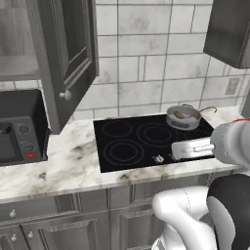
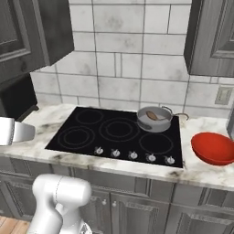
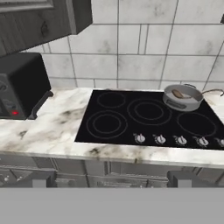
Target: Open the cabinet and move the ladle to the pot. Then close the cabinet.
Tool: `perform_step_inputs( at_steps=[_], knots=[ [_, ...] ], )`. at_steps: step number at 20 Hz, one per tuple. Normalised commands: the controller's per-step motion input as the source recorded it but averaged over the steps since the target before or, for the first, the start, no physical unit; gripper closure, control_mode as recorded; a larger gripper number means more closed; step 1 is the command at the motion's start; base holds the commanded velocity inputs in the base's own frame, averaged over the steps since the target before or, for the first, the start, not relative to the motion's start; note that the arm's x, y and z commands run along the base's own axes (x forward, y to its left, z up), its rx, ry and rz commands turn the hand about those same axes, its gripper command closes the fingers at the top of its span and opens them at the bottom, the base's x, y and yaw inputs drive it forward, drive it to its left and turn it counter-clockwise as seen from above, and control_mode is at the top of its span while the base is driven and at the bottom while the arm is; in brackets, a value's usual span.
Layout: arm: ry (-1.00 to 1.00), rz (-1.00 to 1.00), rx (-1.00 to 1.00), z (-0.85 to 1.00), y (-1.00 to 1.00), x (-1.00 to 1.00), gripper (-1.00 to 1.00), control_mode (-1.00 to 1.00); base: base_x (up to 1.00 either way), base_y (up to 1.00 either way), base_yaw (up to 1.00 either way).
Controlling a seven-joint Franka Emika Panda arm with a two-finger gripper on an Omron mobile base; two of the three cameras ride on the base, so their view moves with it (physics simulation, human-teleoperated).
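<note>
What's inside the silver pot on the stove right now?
The pot holds the ladle, its brown bowl end resting inside. The thin handle sticks out over the right rim.

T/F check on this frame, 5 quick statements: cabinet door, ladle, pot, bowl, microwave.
1. A cabinet door stands open. True.
2. The ladle lies on the counter beside the stove. False: it sits in the pot.
3. The pot stands on the stove's back right burner. True.
4. A red bowl sits left of the stove. False: it is on the counter to the stove's right in the right base view.
5. The microwave sits on the counter below the open cabinet door. True.
</note>
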Motion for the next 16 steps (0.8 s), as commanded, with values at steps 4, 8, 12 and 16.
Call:
perform_step_inputs(
  at_steps=[4,8,12,16],
  knots=[
    [0.00,0.00,0.00,0.00,0.00,0.00,-1.00,1.00,-0.51,0.33,0.00],
    [0.00,0.00,0.00,0.00,0.00,0.00,-1.00,1.00,-0.43,0.48,0.00],
    [0.00,0.00,0.00,0.00,0.00,0.00,-1.00,1.00,-0.30,0.66,0.00],
    [0.00,0.00,0.00,0.00,0.00,0.00,-1.00,1.00,-0.15,0.73,0.00]
  ],
)
